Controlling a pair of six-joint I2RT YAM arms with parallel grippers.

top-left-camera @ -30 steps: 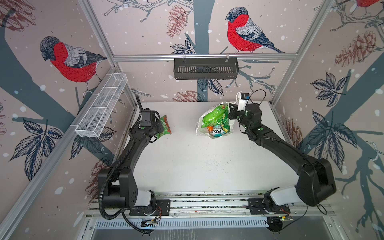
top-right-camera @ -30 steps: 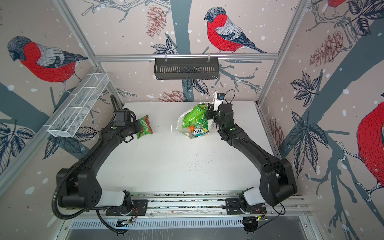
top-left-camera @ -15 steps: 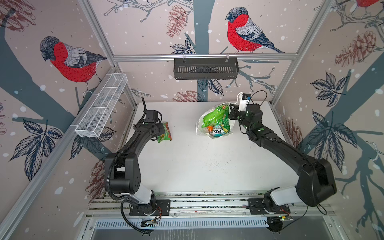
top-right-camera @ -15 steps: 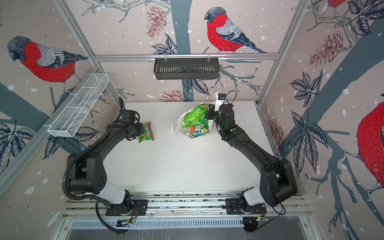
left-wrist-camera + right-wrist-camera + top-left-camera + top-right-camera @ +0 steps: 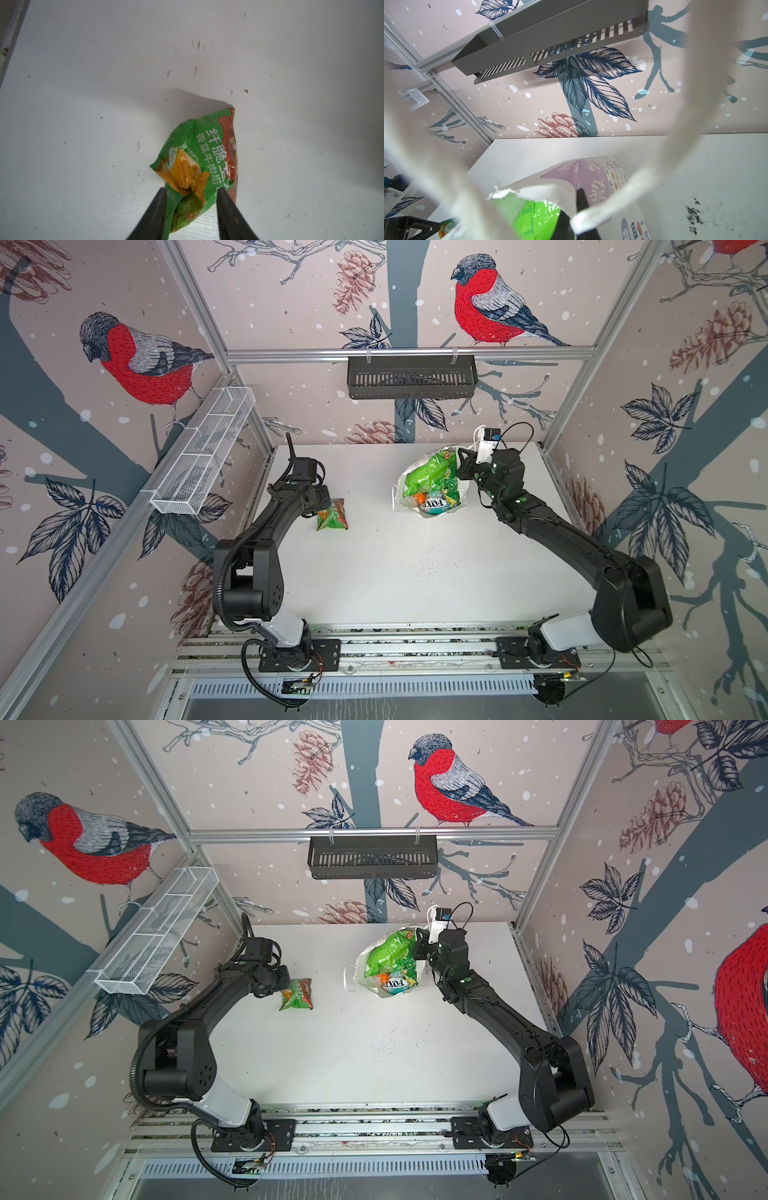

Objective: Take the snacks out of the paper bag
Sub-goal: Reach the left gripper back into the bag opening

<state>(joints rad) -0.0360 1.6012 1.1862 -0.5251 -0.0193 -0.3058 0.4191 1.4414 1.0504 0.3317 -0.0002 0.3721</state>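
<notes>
Now the left fingers [image 5: 159,209] are standing parted, a green packet [image 5: 207,149] lying between them on the bench [image 5: 83,104]; the right fingers [image 5: 581,199] are pinching the paper bag [image 5: 591,176] at its rim, snacks [image 5: 432,479] bulging beside them.

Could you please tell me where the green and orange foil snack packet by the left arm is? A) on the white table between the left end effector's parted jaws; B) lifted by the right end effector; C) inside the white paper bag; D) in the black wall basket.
A: the green and orange foil snack packet lies on the white table, with the jaws of the left end effector parted around its end.
</notes>
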